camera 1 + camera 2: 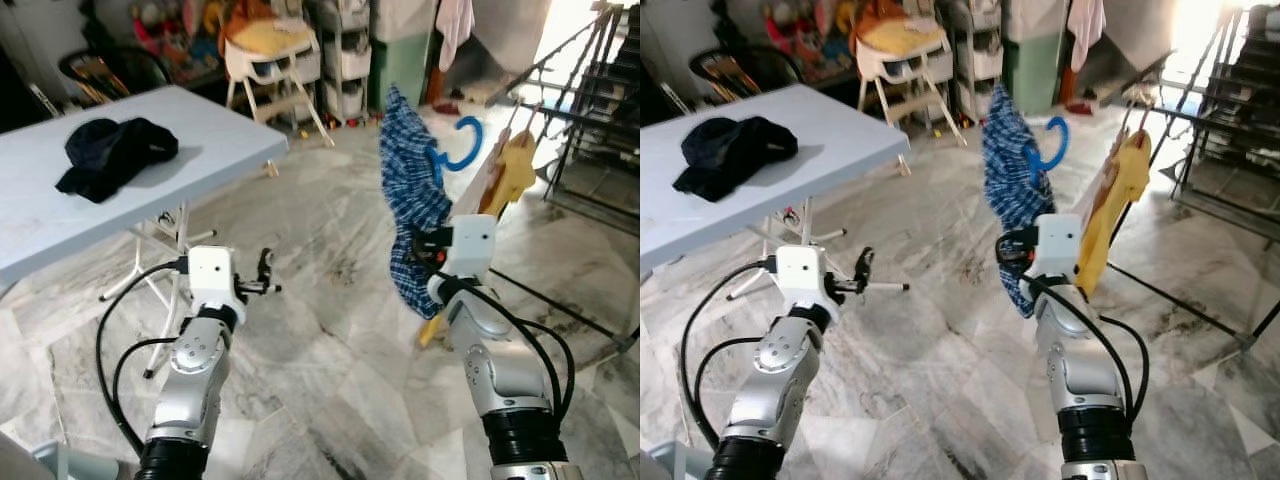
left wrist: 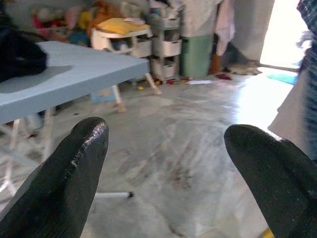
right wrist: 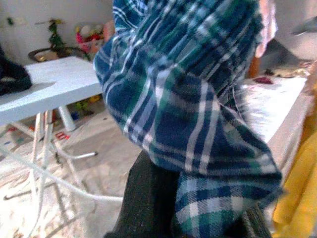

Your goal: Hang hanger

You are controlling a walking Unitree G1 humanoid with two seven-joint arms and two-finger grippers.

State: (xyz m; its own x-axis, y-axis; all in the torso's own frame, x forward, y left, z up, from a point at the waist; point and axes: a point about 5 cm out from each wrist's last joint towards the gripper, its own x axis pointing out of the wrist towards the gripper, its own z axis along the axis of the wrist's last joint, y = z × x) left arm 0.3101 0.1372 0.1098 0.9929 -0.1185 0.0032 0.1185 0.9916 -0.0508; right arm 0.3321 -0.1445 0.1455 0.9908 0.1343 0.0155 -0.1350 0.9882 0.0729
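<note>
Hanger (image 1: 462,146) with the blue plaid shirt (image 1: 411,205) is riding up in the right gripper (image 1: 432,243), jaws clamping the cloth, nearing the drying rack (image 1: 590,100). Keep its hook upright. Left gripper (image 1: 266,274) is idling, jaws wide.

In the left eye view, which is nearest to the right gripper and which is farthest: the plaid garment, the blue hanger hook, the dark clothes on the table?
1. Plaid garment: held in the right gripper, hanging right above it.
2. Blue hanger hook: higher, beside the garment's top, by the yellow garment.
3. Dark clothes: far to the robot's left, on the white table.
</note>
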